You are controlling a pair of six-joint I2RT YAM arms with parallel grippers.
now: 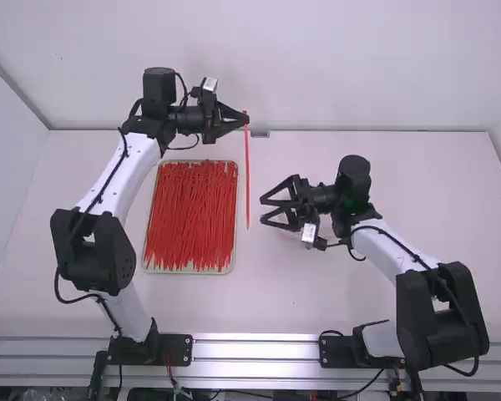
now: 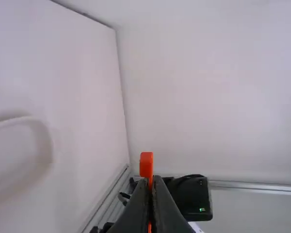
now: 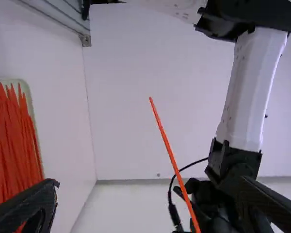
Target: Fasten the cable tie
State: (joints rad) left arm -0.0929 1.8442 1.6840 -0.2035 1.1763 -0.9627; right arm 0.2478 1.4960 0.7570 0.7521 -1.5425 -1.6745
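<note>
My left gripper (image 1: 242, 119) is raised at the back of the table, shut on the head end of a red cable tie (image 1: 247, 171). The tie reaches nearly level from it toward the front, its tip ending above the table right of the tray. In the left wrist view the tie's head (image 2: 146, 165) sticks out above the closed fingers (image 2: 157, 204). My right gripper (image 1: 265, 209) stands open just right of the tie's free end, jaws spread wide and pointing at it. The right wrist view shows the tie (image 3: 170, 158) slanting between its fingers (image 3: 31, 204).
A beige tray (image 1: 231, 269) holding a great many red cable ties (image 1: 192, 213) lies left of centre on the white table. The left arm (image 1: 117, 180) arches over the tray's left side. A small grey fitting (image 1: 260, 133) sits at the back edge.
</note>
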